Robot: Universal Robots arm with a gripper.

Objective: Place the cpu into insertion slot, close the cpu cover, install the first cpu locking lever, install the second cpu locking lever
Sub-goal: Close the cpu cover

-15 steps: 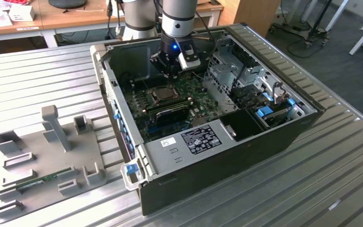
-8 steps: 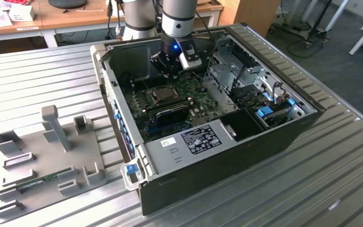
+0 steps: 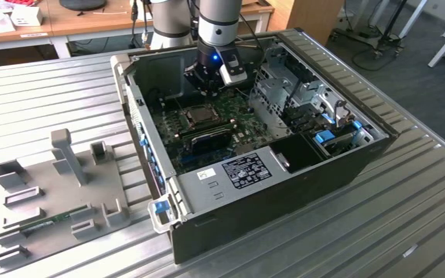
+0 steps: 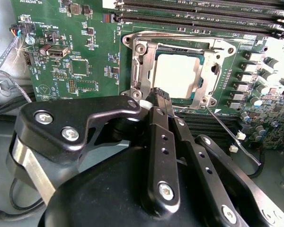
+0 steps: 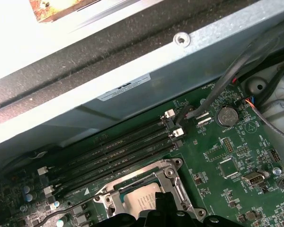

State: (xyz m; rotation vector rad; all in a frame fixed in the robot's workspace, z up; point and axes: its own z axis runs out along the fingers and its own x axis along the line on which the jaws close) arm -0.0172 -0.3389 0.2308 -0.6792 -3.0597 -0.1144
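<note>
In the second wrist view the cpu (image 4: 177, 75), a pale grey square, lies in the insertion slot (image 4: 141, 47) on the green motherboard (image 4: 85, 71). The silvery cpu cover (image 4: 211, 71) is folded down flat around it. One thin locking lever (image 4: 229, 135) sticks out loose and slanted from a socket corner; another lever (image 4: 170, 35) lies along the opposite edge. My gripper (image 4: 160, 94) hovers at the socket's edge with its black fingers pressed together and nothing between them. From the exterior view, the gripper (image 3: 209, 91) hangs inside the case just behind the socket (image 3: 201, 116).
The open computer case (image 3: 207, 191) lies on a ribbed metal table (image 3: 408, 231), its walls close around the arm. Long memory slots (image 5: 113, 156) run beside the socket (image 5: 173, 179). Cables (image 5: 217, 90) cross one board corner. A grey fixture plate (image 3: 60, 191) sits at the exterior view's left.
</note>
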